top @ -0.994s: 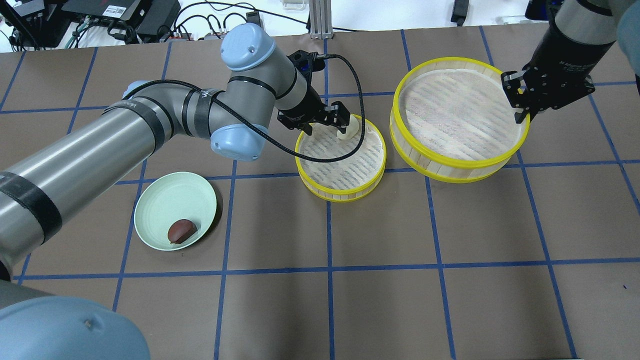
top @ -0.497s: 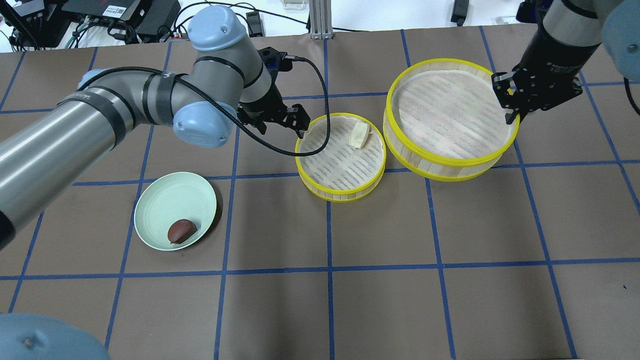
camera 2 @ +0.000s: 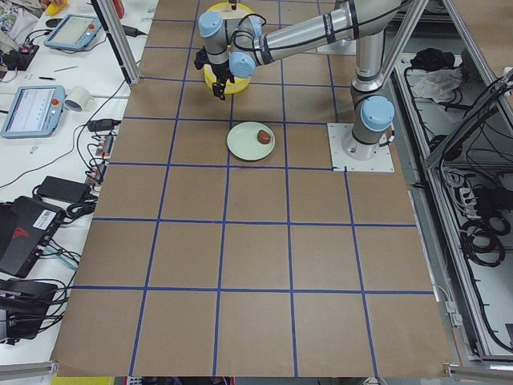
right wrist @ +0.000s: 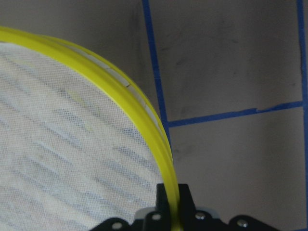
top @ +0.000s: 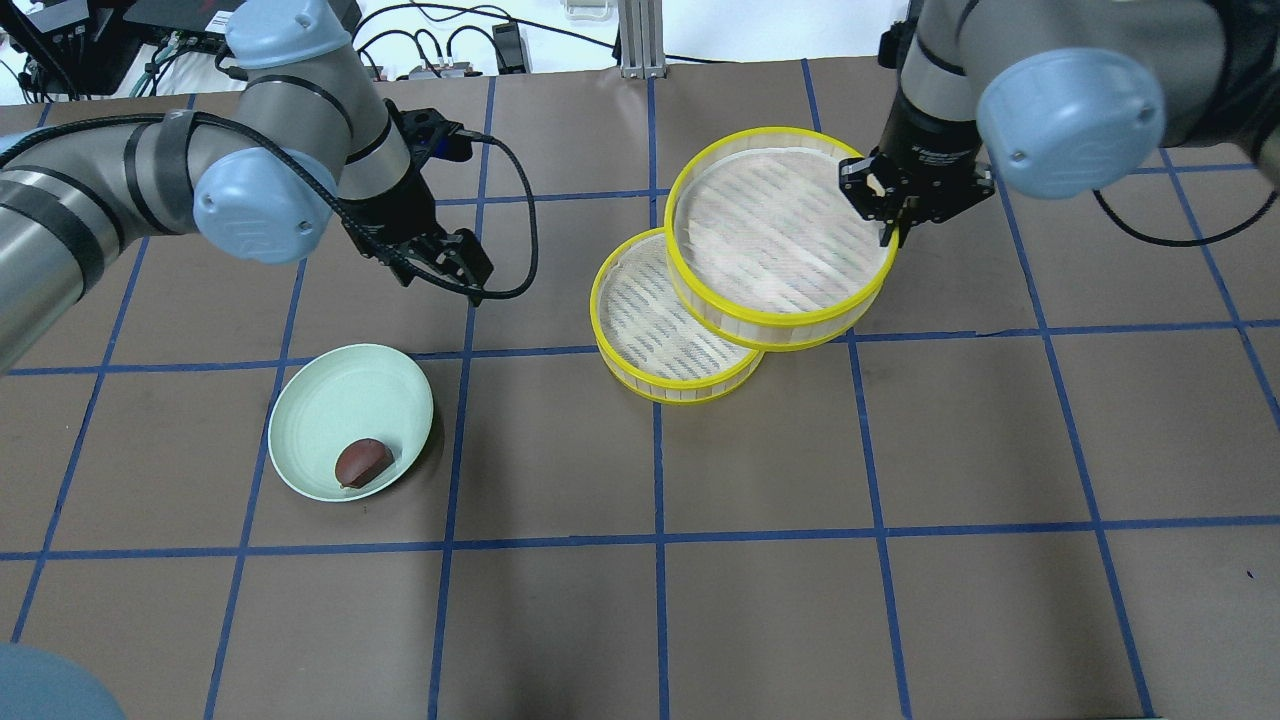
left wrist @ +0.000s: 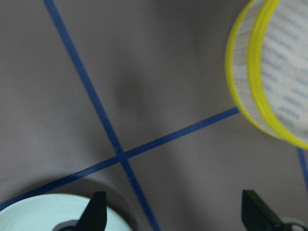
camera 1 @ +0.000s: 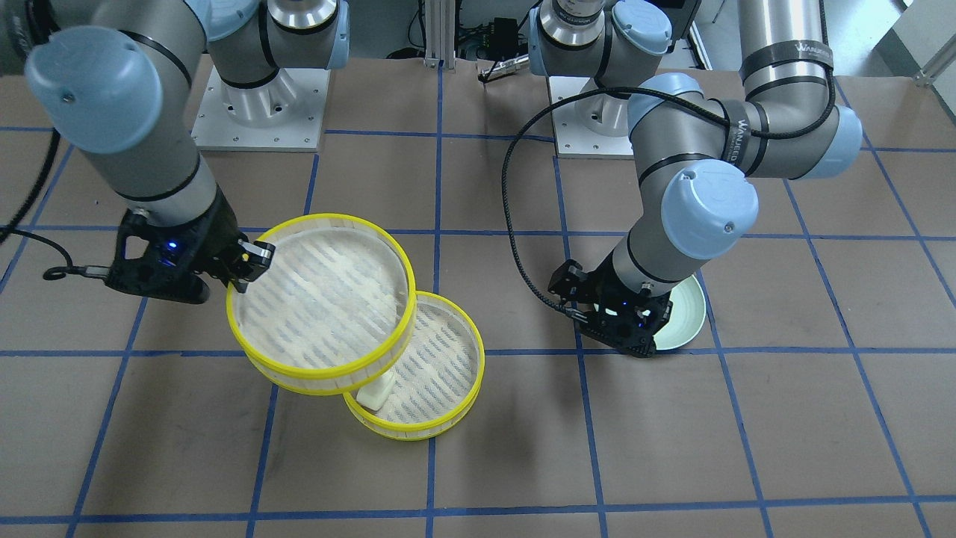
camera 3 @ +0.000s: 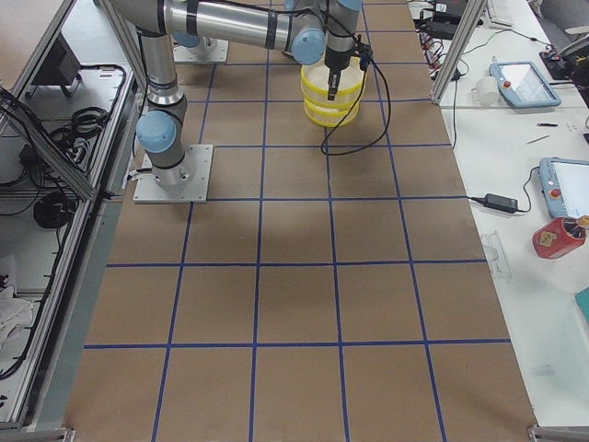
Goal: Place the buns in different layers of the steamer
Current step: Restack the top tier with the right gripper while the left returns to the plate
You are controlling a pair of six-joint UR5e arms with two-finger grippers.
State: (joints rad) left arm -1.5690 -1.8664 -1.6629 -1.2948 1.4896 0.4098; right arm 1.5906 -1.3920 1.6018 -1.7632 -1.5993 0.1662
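Note:
My right gripper point(top: 885, 205) is shut on the yellow rim of the upper steamer layer point(top: 770, 225) and holds it tilted, partly over the lower layer point(top: 645, 325). The grip shows in the right wrist view point(right wrist: 173, 195). The cream-white bun point(camera 1: 376, 394) lies in the lower layer point(camera 1: 441, 359), half under the raised layer point(camera 1: 321, 299); the overhead view hides it. The brown bun point(top: 363, 462) lies on the pale green plate point(top: 300, 400). My left gripper point(top: 455, 265) is open and empty, between the steamer and the plate, its fingertips point(left wrist: 96, 214) short of the plate's edge.
Brown table cover with a grid of blue tape lines. Cables and electronics lie along the far edge point(top: 250, 30). The left arm's black cable point(top: 520, 250) loops beside its wrist.
My left gripper let go of the white bun in the lower layer and moved left, toward the plate. My right gripper carried the upper layer left, partly over the lower layer.

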